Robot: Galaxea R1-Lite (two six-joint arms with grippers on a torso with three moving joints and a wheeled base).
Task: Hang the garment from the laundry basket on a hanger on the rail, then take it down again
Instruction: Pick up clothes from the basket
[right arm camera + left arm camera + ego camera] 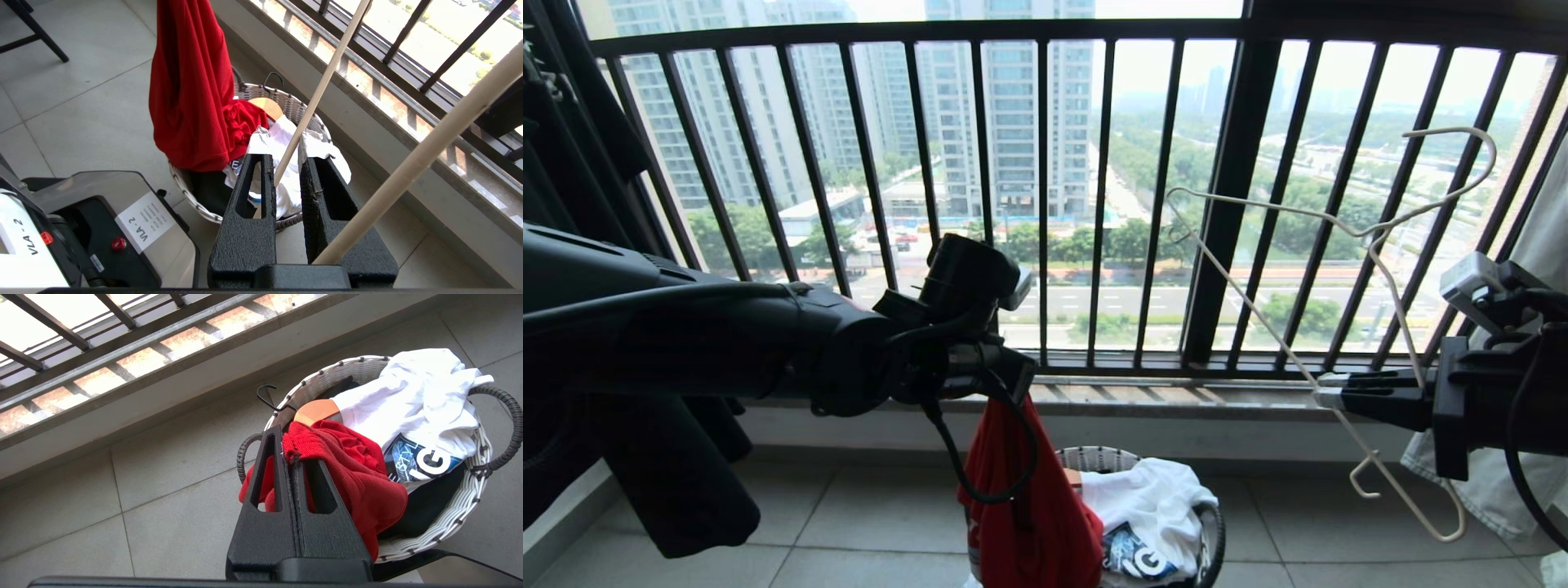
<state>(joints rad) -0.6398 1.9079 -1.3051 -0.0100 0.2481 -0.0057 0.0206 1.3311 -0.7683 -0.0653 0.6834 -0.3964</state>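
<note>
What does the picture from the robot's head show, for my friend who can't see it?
The left gripper holds a red T-shirt up out of a white laundry basket, while the right gripper holds a thin white hanger. Behind them, a barred window railing overlooks city towers.

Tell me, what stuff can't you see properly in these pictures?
- Rail: in no view, so where the hanger will hang is unknown.
- Garment: its print is folded inside the bunched cloth; head view's bottom edge cuts it off.
- Laundry basket: a dark garment lies under the white printed garment, mostly covered.
- Left gripper: behind the arm in head view.
</note>
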